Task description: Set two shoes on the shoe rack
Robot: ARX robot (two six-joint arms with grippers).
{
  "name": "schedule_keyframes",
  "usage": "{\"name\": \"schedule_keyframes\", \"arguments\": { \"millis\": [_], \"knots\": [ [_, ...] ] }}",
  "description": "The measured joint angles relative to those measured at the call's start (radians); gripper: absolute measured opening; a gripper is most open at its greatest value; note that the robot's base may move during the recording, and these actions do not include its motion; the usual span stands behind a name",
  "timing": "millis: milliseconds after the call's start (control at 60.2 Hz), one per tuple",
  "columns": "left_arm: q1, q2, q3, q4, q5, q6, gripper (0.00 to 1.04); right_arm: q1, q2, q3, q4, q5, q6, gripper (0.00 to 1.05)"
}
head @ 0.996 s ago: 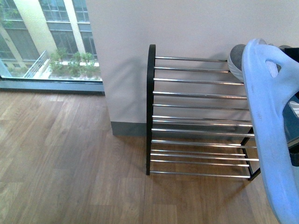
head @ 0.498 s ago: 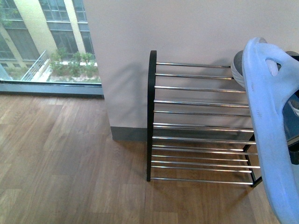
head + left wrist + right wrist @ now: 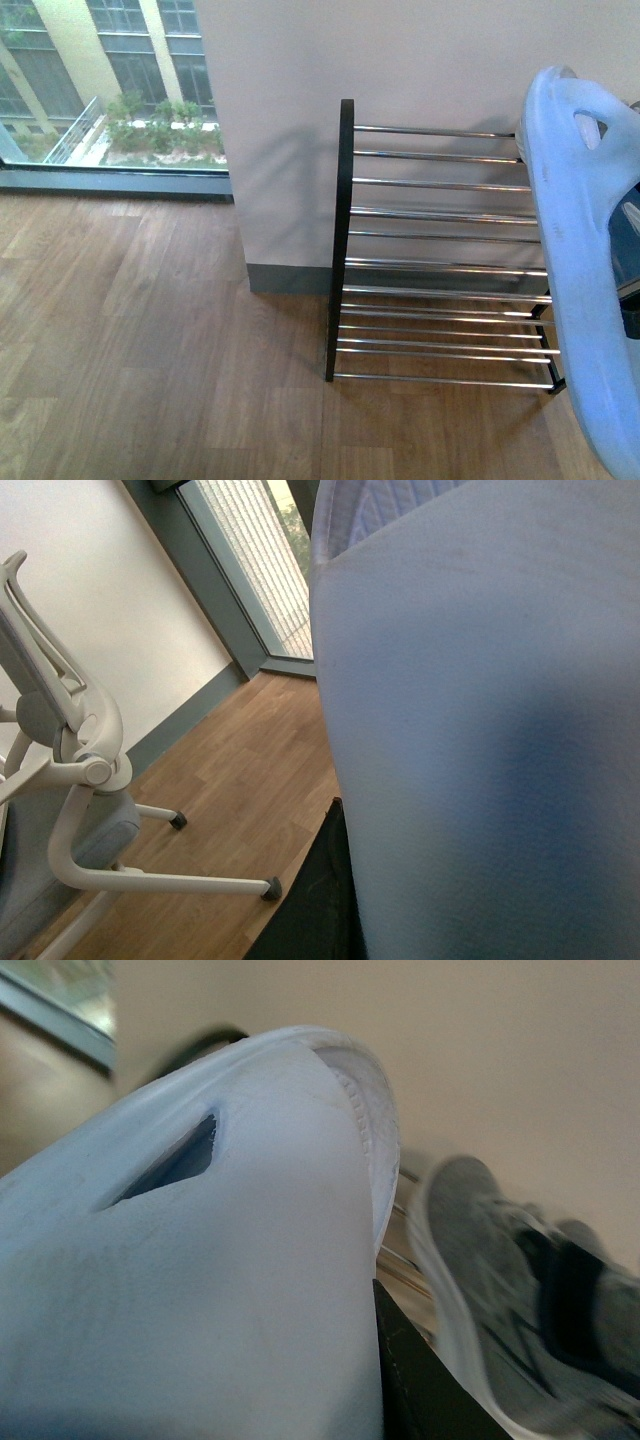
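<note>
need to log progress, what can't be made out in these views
Front view: the thick pale shoe sole close to the camera hides the right end of the black-framed chrome-rod shoe rack and anything on it.
Right wrist view: the grey knit sneaker is blurred and cut off by the edge.
Left wrist view: a close pale surface fills most of the frame.
Neither gripper's state shows.

left tool (image 3: 312, 905): only one dark finger edge showing, opening hidden | right tool (image 3: 425, 1390): same, opening hidden | right arm (image 3: 631, 320): dark sliver at front view's right edge, mostly covered
</note>
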Motion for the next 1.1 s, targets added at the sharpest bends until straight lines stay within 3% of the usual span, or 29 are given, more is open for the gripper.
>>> {"name": "schedule_keyframes", "arguments": {
  "millis": [83,149,315,647,764,830,930,1096],
  "knots": [
    [0.0,0.0,0.0,0.0,0.0,0.0,0.02,-0.006,0.047,0.01,0.069,-0.126,0.147,0.02],
    [0.0,0.0,0.0,0.0,0.0,0.0,0.02,0.003,0.093,0.045,0.035,-0.184,0.267,0.02],
    [0.0,0.0,0.0,0.0,0.0,0.0,0.02,0.04,0.225,0.167,-0.03,-0.151,0.354,0.02],
    [0.0,0.0,0.0,0.0,0.001,0.0,0.02,0.055,0.557,0.569,-0.146,-0.056,0.358,0.02],
    [0.0,0.0,0.0,0.0,0.0,0.0,0.02,0.044,0.667,0.688,-0.09,0.056,0.292,0.02],
    [0.0,0.0,0.0,0.0,0.0,0.0,0.02,0.035,0.742,0.748,0.05,0.126,0.163,0.02],
    [0.0,0.0,0.0,0.0,0.001,0.0,0.02,0.021,0.787,0.787,0.152,0.118,0.026,0.02],
    [0.0,0.0,0.0,0.0,0.0,0.0,0.02,0.011,0.806,0.795,0.221,0.015,-0.186,0.02]
  ]
}}
